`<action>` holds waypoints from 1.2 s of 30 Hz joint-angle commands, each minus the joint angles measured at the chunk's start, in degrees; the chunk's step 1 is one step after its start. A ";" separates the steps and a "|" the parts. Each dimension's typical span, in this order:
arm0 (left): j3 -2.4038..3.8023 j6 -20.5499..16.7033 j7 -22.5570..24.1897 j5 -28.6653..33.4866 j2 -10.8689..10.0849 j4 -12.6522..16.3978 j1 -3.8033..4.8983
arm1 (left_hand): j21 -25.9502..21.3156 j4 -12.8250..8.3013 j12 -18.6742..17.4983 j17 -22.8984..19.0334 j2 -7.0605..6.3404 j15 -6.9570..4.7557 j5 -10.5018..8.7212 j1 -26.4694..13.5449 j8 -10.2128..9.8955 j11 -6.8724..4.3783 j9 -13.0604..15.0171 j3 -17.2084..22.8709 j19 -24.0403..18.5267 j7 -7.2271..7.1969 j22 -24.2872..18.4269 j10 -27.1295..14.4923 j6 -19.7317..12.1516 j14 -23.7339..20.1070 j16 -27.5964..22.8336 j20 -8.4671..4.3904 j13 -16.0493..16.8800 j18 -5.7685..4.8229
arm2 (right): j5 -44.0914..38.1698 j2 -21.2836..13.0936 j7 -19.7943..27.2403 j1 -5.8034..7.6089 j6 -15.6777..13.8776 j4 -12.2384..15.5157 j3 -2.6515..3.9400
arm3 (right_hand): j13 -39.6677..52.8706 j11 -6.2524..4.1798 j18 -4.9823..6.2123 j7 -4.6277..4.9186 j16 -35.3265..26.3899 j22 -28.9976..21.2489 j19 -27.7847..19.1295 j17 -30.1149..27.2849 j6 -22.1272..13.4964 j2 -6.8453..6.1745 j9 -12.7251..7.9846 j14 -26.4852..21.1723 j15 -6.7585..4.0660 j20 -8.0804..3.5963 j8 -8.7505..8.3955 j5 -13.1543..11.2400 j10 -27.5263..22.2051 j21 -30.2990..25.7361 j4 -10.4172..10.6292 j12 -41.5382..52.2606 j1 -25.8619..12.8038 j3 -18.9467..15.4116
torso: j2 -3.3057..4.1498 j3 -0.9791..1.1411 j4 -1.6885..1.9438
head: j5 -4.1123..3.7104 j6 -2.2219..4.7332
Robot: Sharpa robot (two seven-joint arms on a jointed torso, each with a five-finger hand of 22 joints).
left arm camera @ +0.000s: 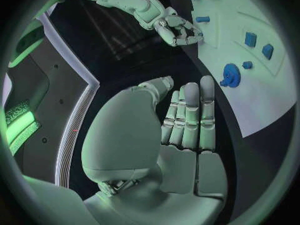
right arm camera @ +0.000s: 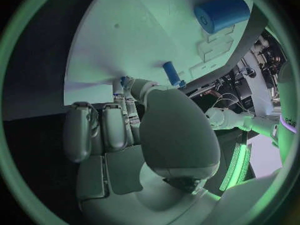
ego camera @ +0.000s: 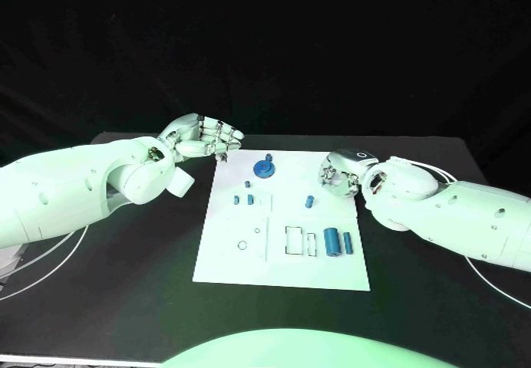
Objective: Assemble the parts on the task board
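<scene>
Task board (ego camera: 238,264), blue parts (ego camera: 332,244) loose between the hands, being approached: left hand (ego camera: 205,138) and right hand (ego camera: 338,174) fingers curled, nothing held; nearest gear (ego camera: 263,169) best being pinched first.

I have the board (ego camera: 227,264) in the middle of the table (ego camera: 133,307), long side running away from me. A gear (ego camera: 263,169) sits at its far end. Nearer lie three small pegs (ego camera: 250,199) left of centre and another peg (ego camera: 310,202) to their right. Two cylinders (ego camera: 331,243) lie side by side near the right edge. My left hand (ego camera: 205,138) is off the far left corner, my right hand (ego camera: 341,174) at the right edge, far end.
</scene>
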 commanded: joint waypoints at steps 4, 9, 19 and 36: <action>0.06 0.30 0.53 0.55 0.03 0.13 0.07 | -0.24 0.16 -0.21 -0.05 -0.19 0.45 0.10 -0.48 -0.03 0.03 -0.10 -0.27 0.26 0.24 -0.08 -0.62 -0.02 -0.07 -0.38 0.17 -0.10 0.35 | -1.58 -0.52 -1.09 -0.47 -0.74 0.65 -0.35 | 0.46 -1.20 -0.68 0.01 0.29 0.23 0.18 -0.02 0.46 0.36 0.37 2.11 -0.33 -0.16 0.53 0.13 1.87 0.27 -0.92 0.41 -0.39 0.43 | -0.02 0.02 0.02 | 0.17 -0.03; 0.06 0.30 0.68 0.71 0.08 0.08 0.07 | -0.48 0.15 -0.23 -0.10 -0.27 0.56 0.11 -0.59 -0.04 0.13 -0.15 -0.34 0.09 0.31 -0.22 -0.94 -0.15 -0.39 -0.62 0.28 -0.18 0.34 | -0.51 -1.08 0.20 -0.37 -4.47 1.26 -0.25 | 0.48 -1.22 -0.68 -0.02 0.39 0.29 0.18 0.02 0.47 0.25 0.64 2.11 -0.34 -0.17 0.68 0.11 2.01 0.30 -1.20 0.39 -0.99 0.60 | 0.00 0.08 0.05 | 0.29 0.01; 0.05 0.31 0.92 0.90 0.05 0.01 0.06 | -0.59 0.14 -0.21 -0.13 -0.26 0.60 0.12 -0.60 0.00 0.16 -0.15 -0.34 0.00 0.32 -0.28 -1.02 -0.14 -0.56 -0.74 0.31 -0.20 0.34 | 2.69 -3.46 2.78 0.40 -10.84 4.57 0.45 | 0.52 -1.29 -0.72 -0.04 0.63 0.57 0.27 0.27 0.55 0.29 0.92 2.14 -0.45 -0.21 0.86 0.12 2.24 0.51 -1.57 0.42 -1.29 0.85 | -0.07 -0.04 -0.14 | 0.33 0.02; 0.05 0.30 1.13 1.09 0.41 -0.23 0.05 | -0.66 0.11 -0.18 -0.14 -0.27 0.61 0.12 -0.60 0.02 0.16 -0.16 -0.35 -0.06 0.32 -0.32 -1.06 -0.13 -0.66 -0.81 0.34 -0.21 0.35 | 5.36 -3.35 4.73 0.47 -11.90 14.52 0.97 | 0.55 -1.30 -0.75 -0.02 0.76 0.74 0.32 0.39 0.58 0.29 1.12 2.16 -0.49 -0.25 0.99 0.11 2.39 0.63 -1.81 0.42 -1.57 0.99 | 0.01 0.05 -0.04 | 1.54 0.30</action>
